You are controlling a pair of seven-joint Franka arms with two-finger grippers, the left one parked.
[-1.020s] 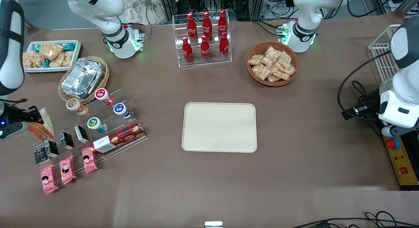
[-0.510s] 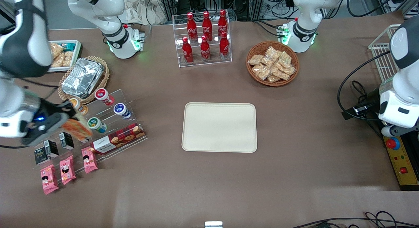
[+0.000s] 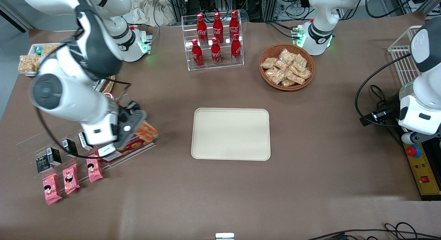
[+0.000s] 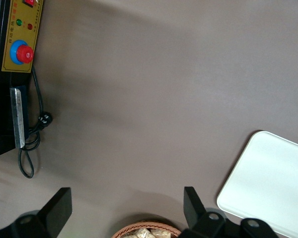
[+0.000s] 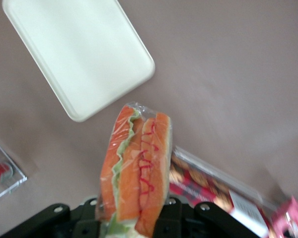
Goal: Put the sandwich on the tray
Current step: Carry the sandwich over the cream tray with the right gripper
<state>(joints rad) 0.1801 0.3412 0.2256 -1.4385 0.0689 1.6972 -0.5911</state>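
The sandwich (image 3: 147, 131) (image 5: 136, 168), a plastic-wrapped wedge with orange and green filling, hangs above the clear stepped rack. My right gripper (image 3: 139, 127) (image 5: 134, 220) is shut on it, its black jaws pressing the wrapper from both sides. The cream tray (image 3: 231, 134) (image 5: 77, 52) lies flat and bare in the middle of the table, off toward the parked arm's end from the sandwich, with a strip of brown table between them.
Under the gripper stands a clear stepped rack (image 3: 137, 150) with a red cookie box (image 3: 129, 147), cups and small black cartons. Pink snack packets (image 3: 70, 178) lie nearer the camera. A cola bottle rack (image 3: 215, 40) and a wicker basket of crackers (image 3: 286, 66) stand farther back.
The right arm has swung from the working arm's table end toward the tray, carrying the sandwich over the stepped rack. The tray has not moved.
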